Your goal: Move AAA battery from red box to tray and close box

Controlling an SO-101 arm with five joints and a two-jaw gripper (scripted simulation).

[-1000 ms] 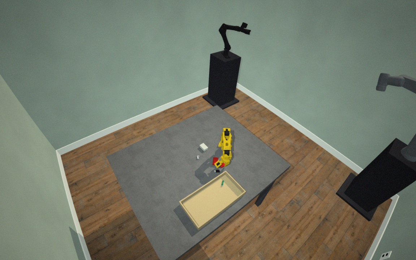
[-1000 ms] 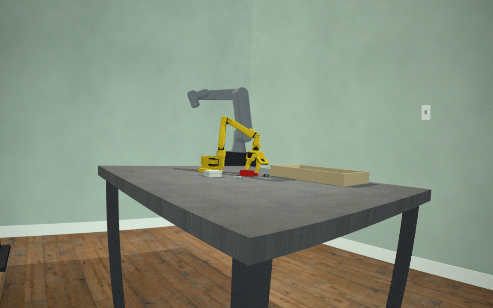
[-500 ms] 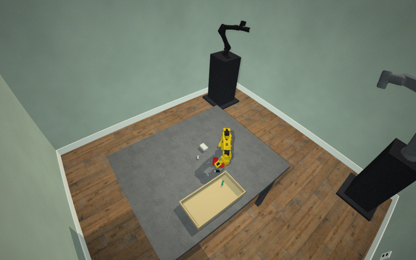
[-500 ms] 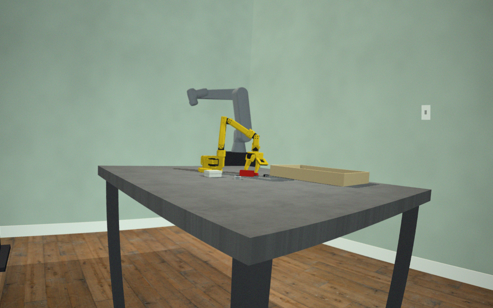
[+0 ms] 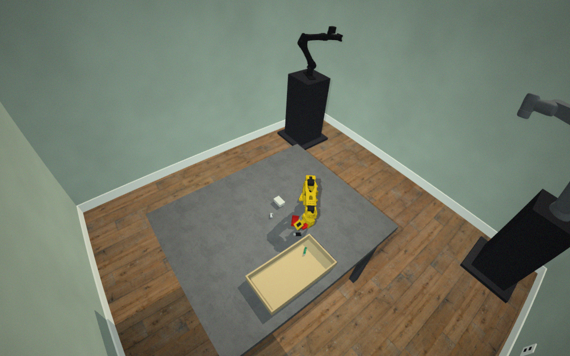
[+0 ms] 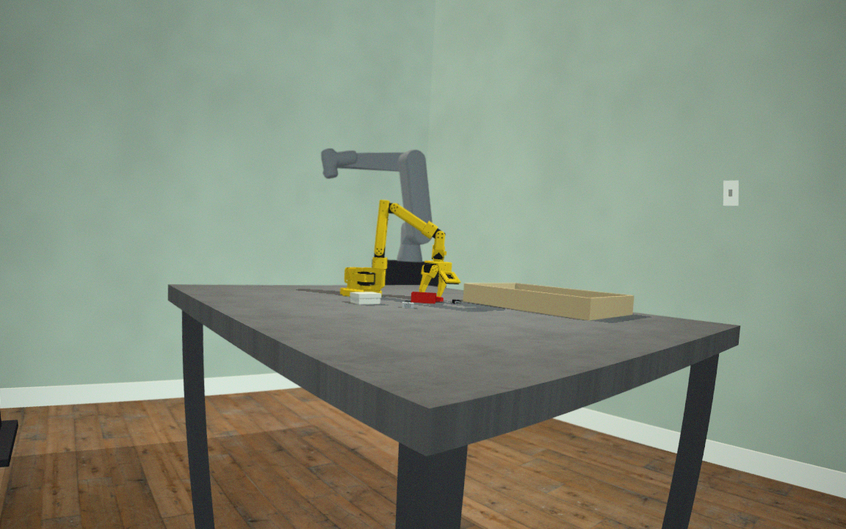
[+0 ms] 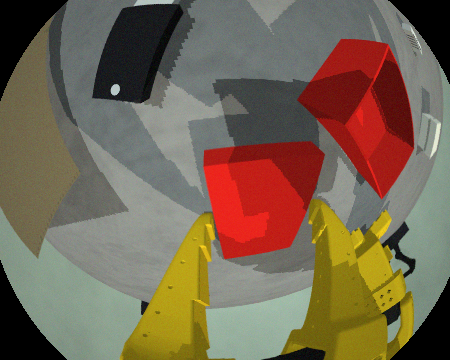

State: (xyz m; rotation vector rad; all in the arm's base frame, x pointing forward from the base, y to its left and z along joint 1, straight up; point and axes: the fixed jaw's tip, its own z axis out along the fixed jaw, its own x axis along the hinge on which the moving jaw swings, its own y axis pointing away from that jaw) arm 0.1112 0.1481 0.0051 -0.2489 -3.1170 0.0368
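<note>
The AAA battery (image 5: pixel 305 251), green and silver, lies in the tan tray (image 5: pixel 287 279) (image 6: pixel 531 300) near one end. The red box's base (image 5: pixel 294 220) (image 6: pixel 423 297) (image 7: pixel 347 55) stands on the table, open side up; no object shows in the part of its inside seen in the wrist view. The red lid (image 7: pixel 255 200) (image 6: pixel 440 300) lies beside it, apart, closed face up. My gripper (image 6: pixel 430 293) (image 7: pixel 262 210) points down and is partly open, its fingers on either side of the lid, very near its edges. Contact cannot be told. In the top view the arm hides the fingertips.
A black and silver stick (image 5: pixel 297 234) (image 7: pixel 135 52) lies between the lid and the tray. A white box (image 5: pixel 279 201) (image 6: pixel 365 298) stands near the arm's base. A small whitish thing (image 5: pixel 271 215) (image 6: pixel 407 304) lies beyond the red base.
</note>
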